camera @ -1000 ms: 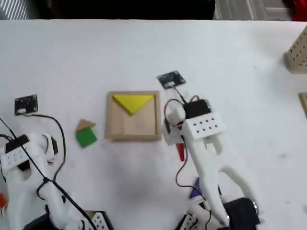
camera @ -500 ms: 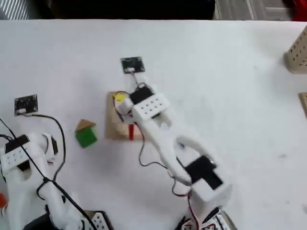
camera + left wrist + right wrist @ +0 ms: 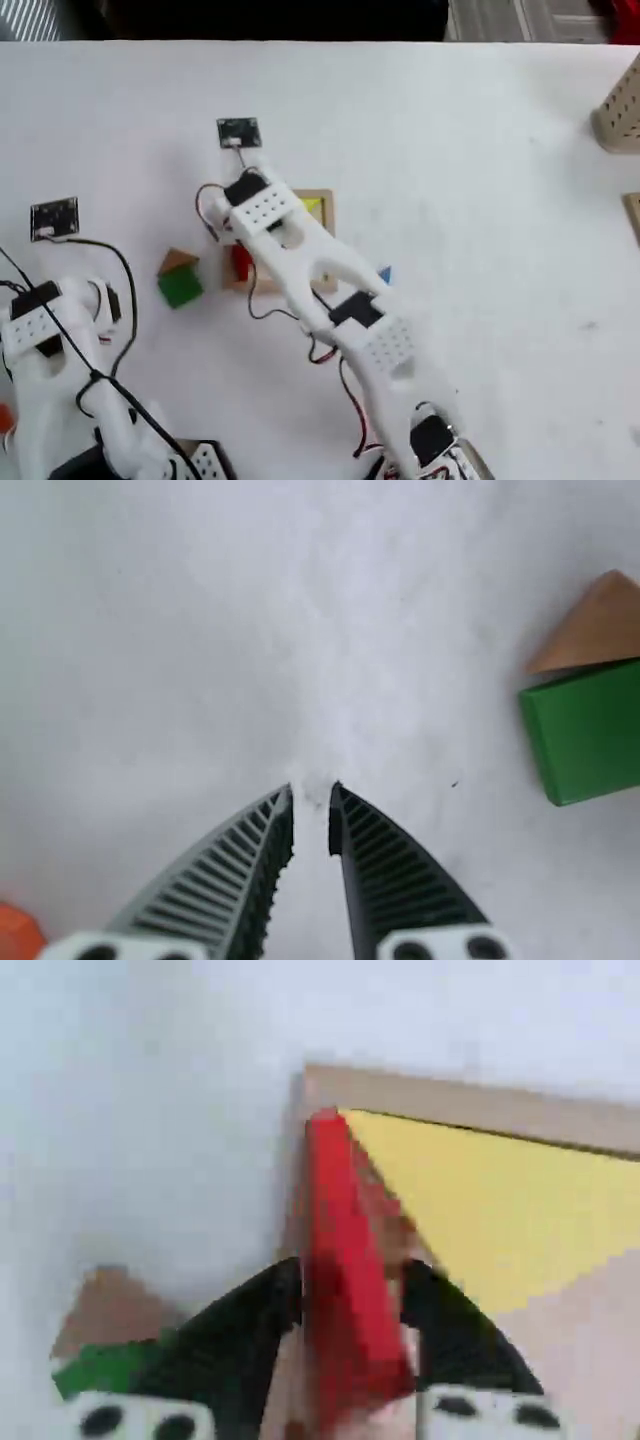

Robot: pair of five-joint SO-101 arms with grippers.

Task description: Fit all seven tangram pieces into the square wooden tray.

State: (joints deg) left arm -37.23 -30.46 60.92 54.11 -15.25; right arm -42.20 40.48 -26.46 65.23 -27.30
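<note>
The square wooden tray (image 3: 322, 197) lies mid-table, mostly under my right arm. A yellow triangle (image 3: 500, 1200) sits in it against the far rim (image 3: 450, 1095). My right gripper (image 3: 350, 1280) is shut on a red piece (image 3: 345, 1260) held on edge over the tray's left side, also seen from above as the red piece (image 3: 240, 262). A green square (image 3: 180, 288) and a brown triangle (image 3: 178, 262) touch each other on the table left of the tray. A blue piece (image 3: 385, 275) lies right of the tray. My left gripper (image 3: 312, 792) is shut over bare table near the green square (image 3: 585, 740).
My left arm (image 3: 40, 335) stays at the front left with loose cables around it. An orange piece (image 3: 15, 930) lies close to it. A perforated wooden block (image 3: 620, 110) stands at the right edge. The far half of the table is bare white surface.
My right arm swung left from the tray's right side across the tray to its left side, carrying the red piece. The blue piece came into view. The left arm stayed still.
</note>
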